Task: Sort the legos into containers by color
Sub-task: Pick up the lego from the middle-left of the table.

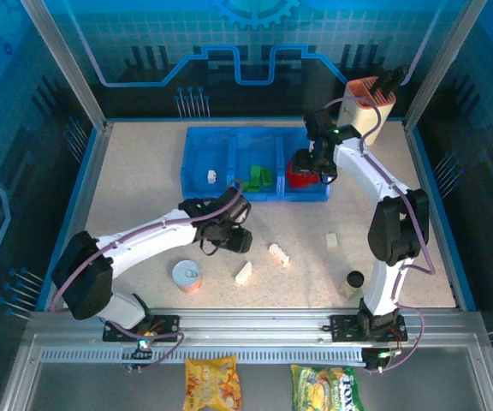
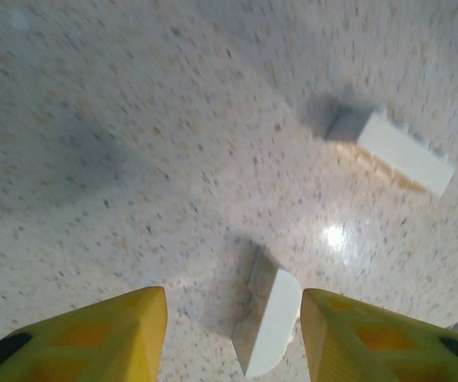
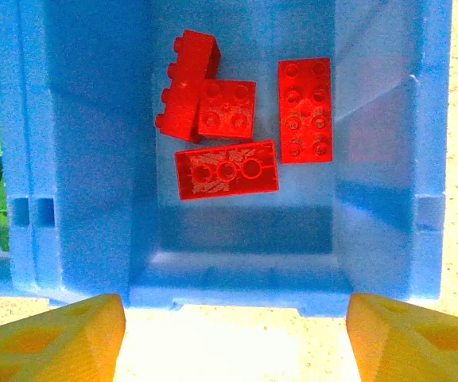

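Left gripper (image 2: pixel 234 302), open and empty, hangs low over the table (image 1: pixel 135 197); a loose white brick (image 2: pixel 267 322) lies below, between its fingertips, with a second white brick (image 2: pixel 392 151) farther off. Right gripper (image 3: pixel 237 306), open and empty, hangs above the right compartment of the blue tray (image 3: pixel 94 159), where the red bricks (image 3: pixel 227 169) lie. Green bricks (image 1: pixel 260 177) lie in the middle compartment.

The tabletop (image 1: pixel 144 188) is a pale, speckled, stone-look sheet with fine dark and orange flecks, edged in blue. Behind it stands a glossy blue back wall (image 1: pixel 246 51) printed with a gear and circuit-like lines. Silver metal posts (image 1: pixel 65 64) slant up at the rear corners. A metal rail (image 1: pixel 255 325) runs along the near edge. Light leaves a small bright glare (image 2: pixel 334 236) on the surface.
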{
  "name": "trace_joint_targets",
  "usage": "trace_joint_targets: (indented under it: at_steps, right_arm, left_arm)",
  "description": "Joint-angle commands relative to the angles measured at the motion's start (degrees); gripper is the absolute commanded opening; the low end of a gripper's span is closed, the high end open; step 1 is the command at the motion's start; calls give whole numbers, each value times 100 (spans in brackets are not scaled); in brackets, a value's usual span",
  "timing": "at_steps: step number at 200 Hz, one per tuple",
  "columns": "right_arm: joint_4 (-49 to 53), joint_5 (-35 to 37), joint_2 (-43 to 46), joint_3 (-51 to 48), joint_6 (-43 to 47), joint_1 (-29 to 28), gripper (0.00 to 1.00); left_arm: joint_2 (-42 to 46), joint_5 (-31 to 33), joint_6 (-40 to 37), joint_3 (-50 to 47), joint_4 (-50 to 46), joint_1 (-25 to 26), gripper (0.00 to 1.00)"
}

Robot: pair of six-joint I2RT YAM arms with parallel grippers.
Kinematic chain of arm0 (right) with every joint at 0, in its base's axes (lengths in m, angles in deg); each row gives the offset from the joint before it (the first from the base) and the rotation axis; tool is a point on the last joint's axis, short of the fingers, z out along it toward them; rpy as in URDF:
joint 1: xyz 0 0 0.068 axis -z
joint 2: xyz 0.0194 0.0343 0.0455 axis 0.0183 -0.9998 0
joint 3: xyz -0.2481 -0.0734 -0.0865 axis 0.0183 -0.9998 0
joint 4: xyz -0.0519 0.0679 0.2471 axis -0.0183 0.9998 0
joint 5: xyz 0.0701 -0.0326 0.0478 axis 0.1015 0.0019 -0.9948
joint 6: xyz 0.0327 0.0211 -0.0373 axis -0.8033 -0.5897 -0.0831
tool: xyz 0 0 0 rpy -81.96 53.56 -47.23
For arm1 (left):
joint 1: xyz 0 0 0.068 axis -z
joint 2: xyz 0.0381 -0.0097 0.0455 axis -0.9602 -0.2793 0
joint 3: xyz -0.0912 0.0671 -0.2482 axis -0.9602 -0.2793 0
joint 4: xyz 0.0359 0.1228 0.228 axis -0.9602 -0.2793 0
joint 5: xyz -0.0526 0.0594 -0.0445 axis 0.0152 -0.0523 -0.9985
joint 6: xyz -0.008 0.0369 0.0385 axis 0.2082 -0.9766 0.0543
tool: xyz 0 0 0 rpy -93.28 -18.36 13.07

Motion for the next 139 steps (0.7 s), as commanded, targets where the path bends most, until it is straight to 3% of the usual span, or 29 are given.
trace_joint_targets:
  at_steps: [1, 44, 139]
  right_arm:
    - [106, 58, 255, -144, 61, 23, 75]
    - [59, 76, 369, -327, 79, 85, 75]
    - [5, 47, 418, -489, 98, 161, 75]
  left_arm:
    - [-184, 188, -95, 152, -434, 297, 50]
    - [-589, 340, 125, 213, -493, 823, 56]
    - [-1531, 443, 209, 354, -439, 1256, 53]
